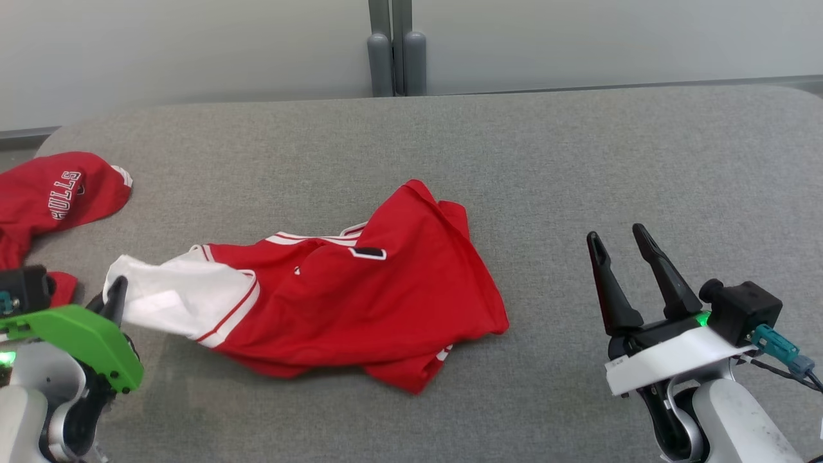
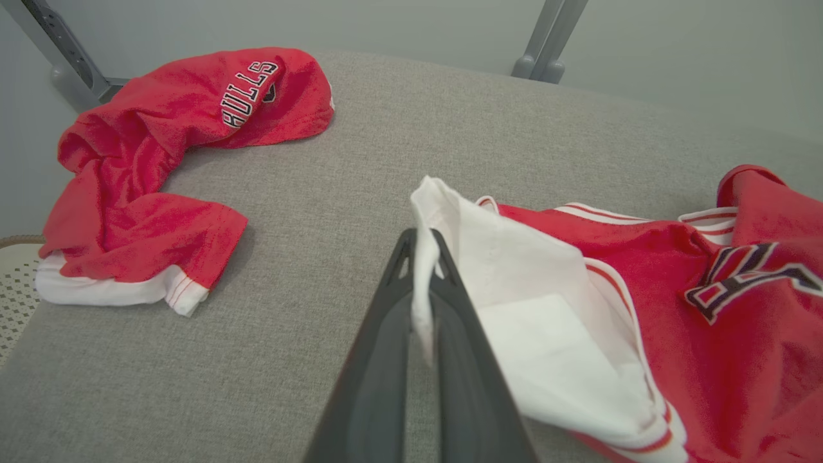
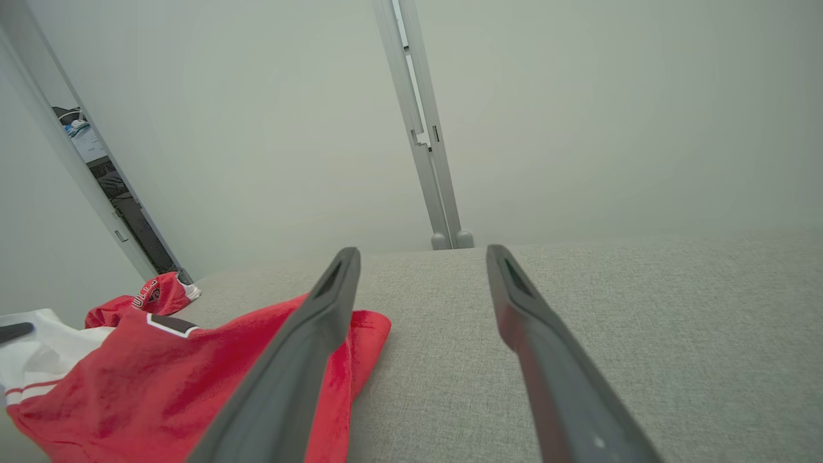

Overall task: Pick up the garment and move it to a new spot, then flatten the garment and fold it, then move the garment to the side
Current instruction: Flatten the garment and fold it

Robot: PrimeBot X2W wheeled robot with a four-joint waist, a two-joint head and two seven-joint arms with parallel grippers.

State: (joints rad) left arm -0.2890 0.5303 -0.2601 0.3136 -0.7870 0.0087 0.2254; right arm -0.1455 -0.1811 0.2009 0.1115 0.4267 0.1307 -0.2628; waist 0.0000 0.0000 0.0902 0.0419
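Jaws on our left are clenched on the white edge of the red garment (image 1: 360, 302), which lies crumpled at the middle of the grey counter (image 1: 578, 161). Our right jaws stand spread and empty, near right, apart from it. Farther back left, a second red shirt (image 1: 58, 193) lies bunched.

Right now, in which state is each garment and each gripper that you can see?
red and white garment: crumpled on the grey table, not yet flattened.
left gripper: shut on the white edge of the red and white garment.
right gripper: open, empty, apart from both garments.
second red garment: bunched at the table's left edge, not gripped.
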